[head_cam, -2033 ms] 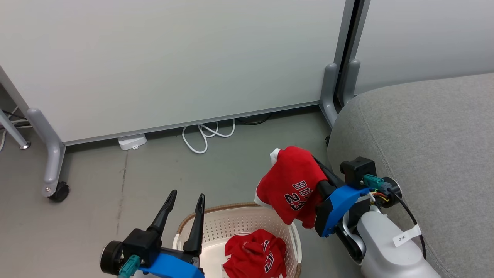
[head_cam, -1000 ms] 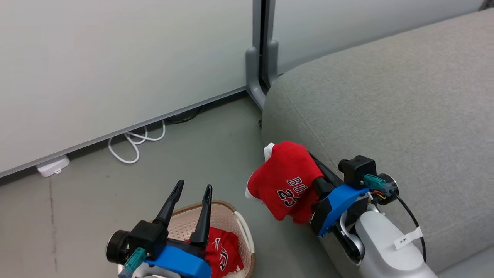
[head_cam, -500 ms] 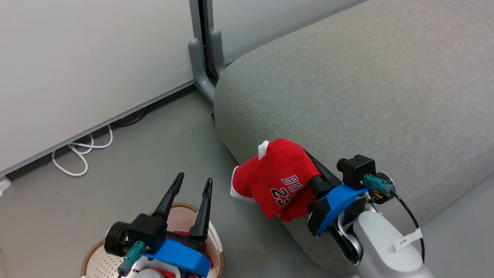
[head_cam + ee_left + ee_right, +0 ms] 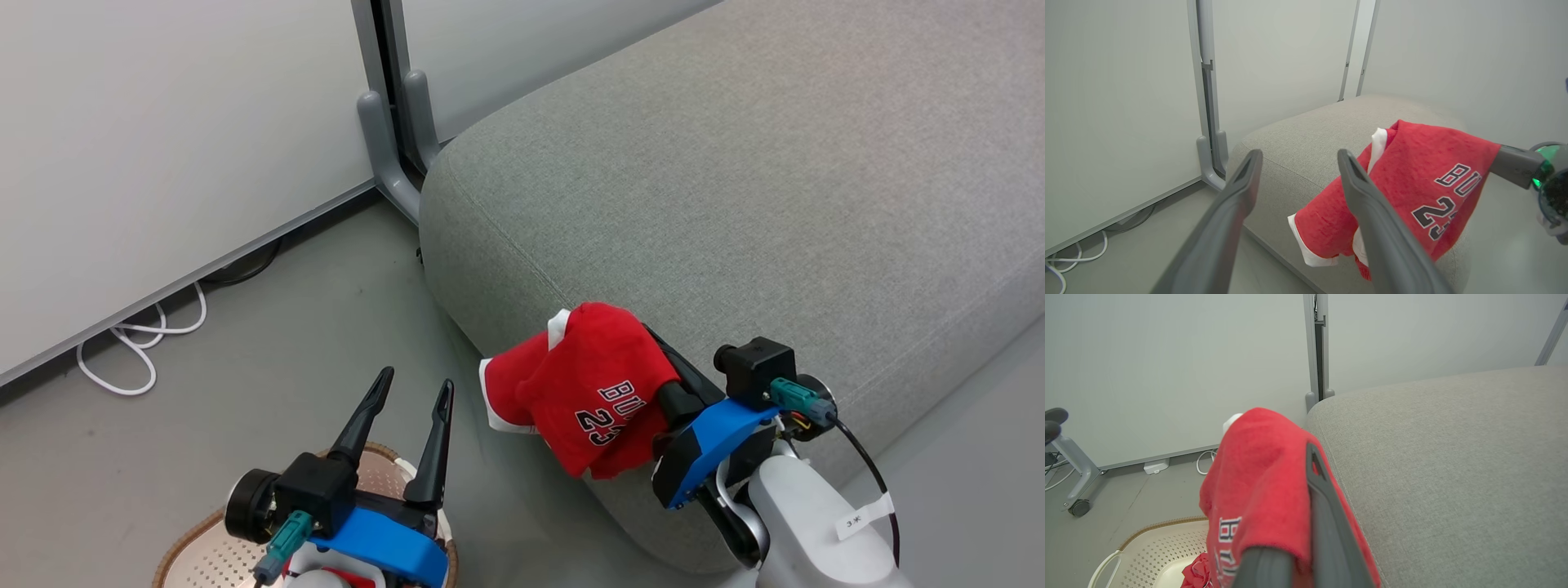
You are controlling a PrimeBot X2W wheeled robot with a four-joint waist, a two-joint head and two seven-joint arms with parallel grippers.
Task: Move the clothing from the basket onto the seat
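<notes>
The broad light grey seat (image 4: pixel 735 163) dominates, with the cream perforated, brown-rimmed basket (image 4: pixel 1167 551) on the floor off its rounded corner, a crumpled red garment (image 4: pixel 1195 572) inside. At the seat's front edge hangs a bright red jersey (image 4: pixel 596 384), white-trimmed and numbered 23, clamped in the right gripper (image 4: pixel 1312 457). Beside the seat, the left gripper (image 4: pixel 415 377) is spread wide and empty.
</notes>
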